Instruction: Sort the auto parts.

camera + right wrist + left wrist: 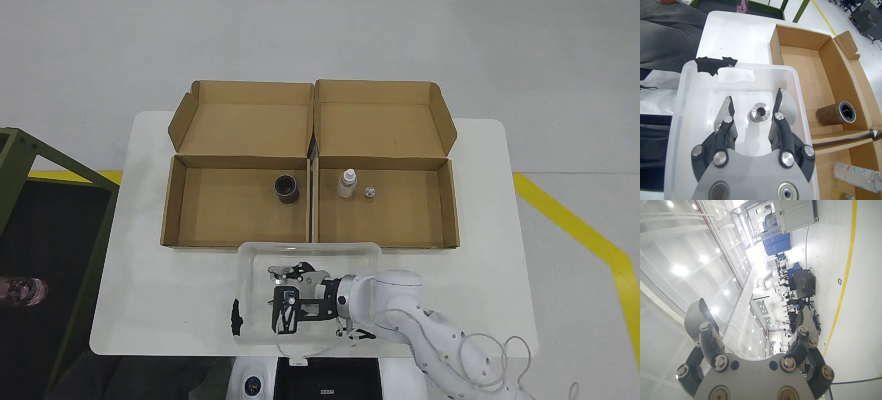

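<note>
right pincer (pixel 755 99) inside bin (pixel 800 94), walls seemingly close

The tub (pixel 762 65) is clear, glossy plastic, and the small collar (pixel 755 113) in it is bright, polished metal. The boxes (pixel 831 62) are matt brown cardboard; the sleeve (pixel 829 113) is dull, tarnished metal.

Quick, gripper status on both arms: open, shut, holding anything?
Left gripper: open, holding nothing.
Right gripper: open, holding nothing, over the silver metal bushing in the clear bin.

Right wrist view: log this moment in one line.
right end effector open over metal bushing in clear bin | left end effector open, empty
</note>
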Controlling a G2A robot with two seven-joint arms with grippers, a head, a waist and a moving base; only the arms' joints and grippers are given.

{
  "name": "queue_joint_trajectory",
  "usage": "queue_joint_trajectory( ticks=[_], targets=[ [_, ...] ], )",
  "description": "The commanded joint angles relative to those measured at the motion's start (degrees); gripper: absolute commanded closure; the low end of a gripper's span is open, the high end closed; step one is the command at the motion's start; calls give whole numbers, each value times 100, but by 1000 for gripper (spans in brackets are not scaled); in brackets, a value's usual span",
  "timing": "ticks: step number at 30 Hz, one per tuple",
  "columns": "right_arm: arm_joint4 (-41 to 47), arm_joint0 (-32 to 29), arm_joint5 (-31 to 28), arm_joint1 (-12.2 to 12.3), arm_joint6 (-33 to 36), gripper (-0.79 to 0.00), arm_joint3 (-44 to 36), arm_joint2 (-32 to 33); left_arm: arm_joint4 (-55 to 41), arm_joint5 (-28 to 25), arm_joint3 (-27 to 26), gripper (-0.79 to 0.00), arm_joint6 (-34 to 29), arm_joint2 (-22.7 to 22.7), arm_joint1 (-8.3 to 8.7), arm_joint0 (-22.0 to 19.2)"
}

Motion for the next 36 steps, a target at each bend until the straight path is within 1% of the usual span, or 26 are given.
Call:
queue_joint_trajectory(
  ticks=[1, 11, 16, 17, 24, 31, 36],
  targets=[
    [15, 61, 65, -18, 28, -416, 144, -46, 0, 0, 0, -785, 0, 0, 0, 0],
    [38, 460, 382, -149, 196, -465, 721, -328, 0, 0, 0, -785, 0, 0, 0, 0],
    [49, 570, 465, -197, 215, -468, 953, -431, 0, 0, 0, -785, 0, 0, 0, 0],
    [54, 582, 498, -205, 205, -480, 989, -441, 0, 0, 0, -785, 0, 0, 0, 0],
    [8, 641, 556, -232, 166, -431, 1105, -485, 0, 0, 0, -785, 0, 0, 0, 0],
    [-34, 613, 515, -231, 119, -416, 1210, -505, 0, 0, 0, -785, 0, 0, 0, 0],
    [-43, 643, 505, -247, 112, -360, 1276, -538, 0, 0, 0, -785, 0, 0, 0, 0]
  ],
)
